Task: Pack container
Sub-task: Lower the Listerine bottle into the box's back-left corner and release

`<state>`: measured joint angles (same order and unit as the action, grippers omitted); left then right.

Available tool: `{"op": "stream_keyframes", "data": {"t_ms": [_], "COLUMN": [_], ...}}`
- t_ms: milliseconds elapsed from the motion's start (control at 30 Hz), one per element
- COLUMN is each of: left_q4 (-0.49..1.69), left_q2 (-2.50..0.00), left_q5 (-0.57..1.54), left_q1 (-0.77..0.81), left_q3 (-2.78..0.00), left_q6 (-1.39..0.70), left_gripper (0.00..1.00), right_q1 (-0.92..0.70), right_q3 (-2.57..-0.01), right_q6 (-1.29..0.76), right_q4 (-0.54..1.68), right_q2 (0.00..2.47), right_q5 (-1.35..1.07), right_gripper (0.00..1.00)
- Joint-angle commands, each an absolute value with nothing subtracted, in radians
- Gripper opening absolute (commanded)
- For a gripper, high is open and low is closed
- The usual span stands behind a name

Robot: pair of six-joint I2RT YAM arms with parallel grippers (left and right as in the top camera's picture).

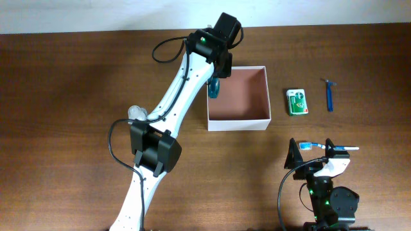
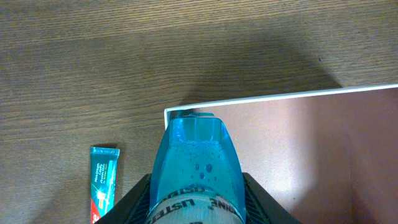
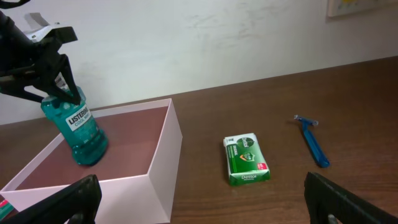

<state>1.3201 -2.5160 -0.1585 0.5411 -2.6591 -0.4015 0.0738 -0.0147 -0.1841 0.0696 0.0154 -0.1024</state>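
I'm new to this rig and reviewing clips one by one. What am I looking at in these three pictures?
Two robot arms work at a brown wooden table. One picture looks down from above; the other two come from cameras on each wrist. The left gripper holds a blue-green mouthwash bottle over a corner of the square white-walled box. The right gripper holds nothing, as far as I can see. On the table lie a green packet, a blue razor and a toothpaste tube.
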Motion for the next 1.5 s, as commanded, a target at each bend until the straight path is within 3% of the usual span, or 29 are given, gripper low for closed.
{"op": "stream_keyframes", "data": {"t_ms": [0, 1000, 1100, 1333, 1467], "left_q4": [1.314, 1.287, 1.287, 1.287, 1.288], "left_q2": [-2.521, -2.521, -2.521, -2.521, -2.521], "left_q5": [-0.176, -0.146, -0.146, -0.146, -0.146], "left_q1": [0.534, 0.534, 0.534, 0.534, 0.534], "left_q3": [-2.667, -2.62, -2.62, -2.62, -2.62], "left_q6": [-0.4, -0.4, -0.4, -0.4, -0.4], "left_gripper": [0.27, 0.27, 0.4, 0.39, 0.5], "right_q1": [0.065, 0.065, 0.065, 0.065, 0.065], "right_q3": [-0.006, -0.006, -0.006, -0.006, -0.006], "right_q6": [-0.189, -0.189, -0.189, -0.189, -0.189], "right_q4": [0.07, 0.07, 0.07, 0.07, 0.07], "right_q2": [0.004, 0.004, 0.004, 0.004, 0.004], "right_q5": [-0.094, -0.094, -0.094, -0.094, -0.094], "right_gripper": [0.99, 0.99, 0.99, 0.99, 0.99]}}
